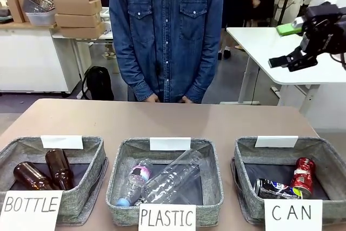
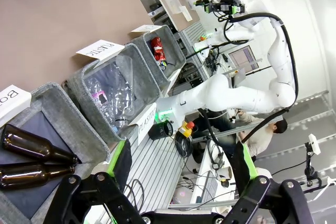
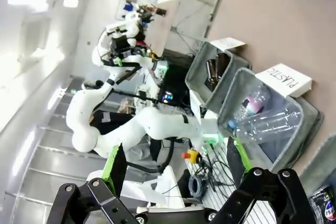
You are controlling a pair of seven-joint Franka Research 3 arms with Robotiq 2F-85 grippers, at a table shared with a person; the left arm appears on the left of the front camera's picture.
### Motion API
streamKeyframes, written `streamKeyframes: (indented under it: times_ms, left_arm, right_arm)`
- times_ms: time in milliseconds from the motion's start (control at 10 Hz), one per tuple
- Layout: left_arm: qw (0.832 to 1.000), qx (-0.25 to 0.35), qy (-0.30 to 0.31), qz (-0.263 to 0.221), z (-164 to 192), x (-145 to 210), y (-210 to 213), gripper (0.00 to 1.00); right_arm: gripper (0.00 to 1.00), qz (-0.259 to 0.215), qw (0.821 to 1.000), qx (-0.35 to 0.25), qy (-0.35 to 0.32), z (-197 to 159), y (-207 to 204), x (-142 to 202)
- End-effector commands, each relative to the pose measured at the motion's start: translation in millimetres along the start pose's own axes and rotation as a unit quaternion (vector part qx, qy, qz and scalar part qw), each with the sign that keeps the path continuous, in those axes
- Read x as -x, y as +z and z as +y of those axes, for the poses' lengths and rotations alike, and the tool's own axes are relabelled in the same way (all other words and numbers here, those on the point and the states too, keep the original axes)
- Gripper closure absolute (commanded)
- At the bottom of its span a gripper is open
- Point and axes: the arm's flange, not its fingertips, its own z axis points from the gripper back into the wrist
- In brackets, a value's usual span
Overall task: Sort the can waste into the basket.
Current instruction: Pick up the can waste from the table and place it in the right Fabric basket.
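**Both cans lying in the CAN basket; sorting looks finished**

The shiny red metal can (image 1: pixel 303 177) and the dark printed metal can (image 1: pixel 277 189) are lying side by side inside the grey fabric basket signed "CAN" (image 1: pixel 246 155). The right gripper (image 1: pixel 292 60) is hanging high above the table's right edge, fingers spread and holding nothing. The left gripper (image 2: pixel 181 169) is likewise standing spread and empty. No can is lying loose on the brown table (image 1: pixel 162 120), so the next move is probably only parking the arms.

white table (image 1: pixel 259 44) right | cardboard boxes (image 1: pixel 77 9) left | grey floor (image 1: pixel 32 101)
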Motion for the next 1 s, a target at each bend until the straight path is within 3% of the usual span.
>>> streamKeyframes:
  times_ms: [0,900]
  left_arm:
    - [1.000,0.008,-0.011,-0.005,-1.7,-0.5,-1.1,0.01]
    - [1.000,0.008,-0.011,-0.005,-1.7,-0.5,-1.1,0.01]
  right_arm:
    - [0.00,0.017,1.000,0.018,0.006,0.1,-3.8,-2.6]
    - [0.00,0.017,1.000,0.018,0.006,0.1,-3.8,-2.6]
